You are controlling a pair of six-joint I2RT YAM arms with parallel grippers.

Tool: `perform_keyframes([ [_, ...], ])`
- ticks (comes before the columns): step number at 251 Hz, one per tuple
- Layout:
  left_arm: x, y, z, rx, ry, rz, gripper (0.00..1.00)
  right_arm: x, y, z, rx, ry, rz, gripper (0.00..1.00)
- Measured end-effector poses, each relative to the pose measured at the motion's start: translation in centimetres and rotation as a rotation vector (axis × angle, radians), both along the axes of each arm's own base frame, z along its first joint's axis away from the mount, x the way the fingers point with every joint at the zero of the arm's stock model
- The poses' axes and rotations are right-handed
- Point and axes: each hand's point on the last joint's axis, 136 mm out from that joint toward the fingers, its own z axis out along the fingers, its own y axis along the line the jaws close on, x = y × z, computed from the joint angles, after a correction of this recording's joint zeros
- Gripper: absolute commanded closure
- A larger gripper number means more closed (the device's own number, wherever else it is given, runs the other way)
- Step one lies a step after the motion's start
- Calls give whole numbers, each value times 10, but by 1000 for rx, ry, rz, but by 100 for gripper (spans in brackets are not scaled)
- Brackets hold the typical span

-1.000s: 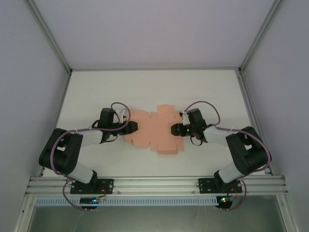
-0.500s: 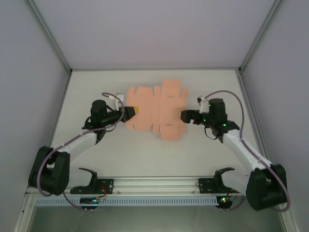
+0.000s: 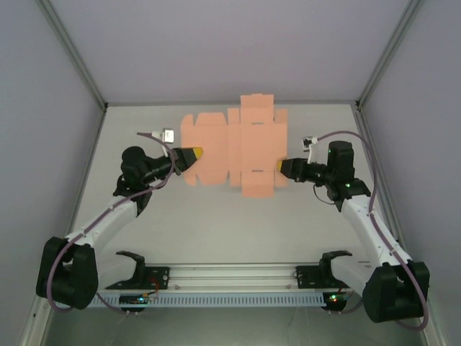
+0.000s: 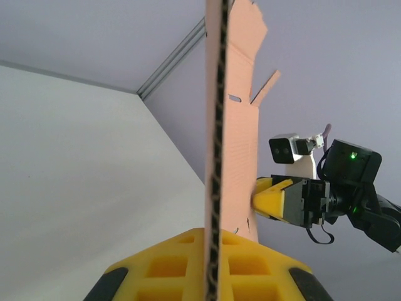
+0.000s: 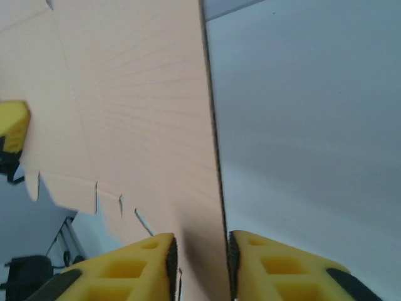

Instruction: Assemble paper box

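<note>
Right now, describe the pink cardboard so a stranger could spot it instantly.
Look at the white table, toward its far edge. Between the left end effector and the right end effector, the left pinching one side and the right closing on the other, is the paper box: a flat, unfolded sheet. It is the one salmon-pink thing there, with notched flaps.

A white, matte surface (image 3: 216,231) sits inside a booth of plain, pale lavender-grey walls: back wall (image 3: 230,43), left wall (image 3: 36,144) and right wall (image 3: 428,144). Slanting aluminium posts (image 3: 72,54) mark the far corners. A ribbed aluminium rail (image 3: 230,274) runs along the near edge. The light is soft and even.
</note>
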Motion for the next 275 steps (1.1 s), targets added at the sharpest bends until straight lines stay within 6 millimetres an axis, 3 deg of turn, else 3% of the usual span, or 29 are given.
perform_keyframes([
  [12, 0, 0, 1, -2, -1, 1, 100, -1, 2, 4, 12, -12, 19, 91],
  [21, -1, 0, 2, -3, -2, 1, 100, -3, 4, 7, 22, -22, 35, 100],
  [35, -1, 1, 4, -5, -9, 5, 93, -4, 7, 12, 33, -45, 57, 100],
  [42, -1, 2, 5, -5, -14, 8, 77, -4, 8, 14, 39, -52, 64, 100],
  [56, -2, 4, 6, 1, -17, 14, 19, -4, 9, 17, 48, -68, 75, 100],
  [61, -3, 4, 5, 7, -15, 16, 2, -4, 10, 18, 48, -73, 77, 100],
  [63, -3, 4, 4, 10, -14, 18, 0, -4, 10, 18, 48, -75, 78, 100],
  [91, 3, 14, -15, 90, 41, 105, 0, -5, 13, 15, 20, -82, 83, 100],
  [118, 15, 40, -42, 229, 115, 280, 0, -4, 14, 0, -38, -61, 74, 100],
  [154, 20, 83, -75, 429, 208, 504, 0, 3, 17, -34, -161, 7, 79, 100],
  [179, 17, 103, -88, 527, 246, 580, 0, 11, 22, -63, -281, 44, 107, 100],
  [222, 17, 108, -94, 586, 266, 589, 1, 29, 38, -107, -578, -28, 206, 100],
  [275, 36, 95, -92, 609, 277, 537, 0, 54, 56, -120, -943, -342, 316, 100],
])
